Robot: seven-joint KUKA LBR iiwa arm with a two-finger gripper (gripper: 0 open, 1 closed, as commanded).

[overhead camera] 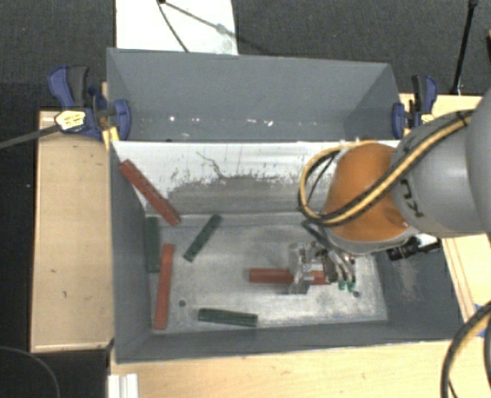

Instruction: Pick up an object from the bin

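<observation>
grey bin [229, 89]: arm [444, 181] low over red bar [266, 276]

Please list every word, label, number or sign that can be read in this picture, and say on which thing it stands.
None can be read.
On the arm: dark marks on its grey shell, too blurred to read.
On the red stick by the gripper, and on the bin: no print seen.
</observation>
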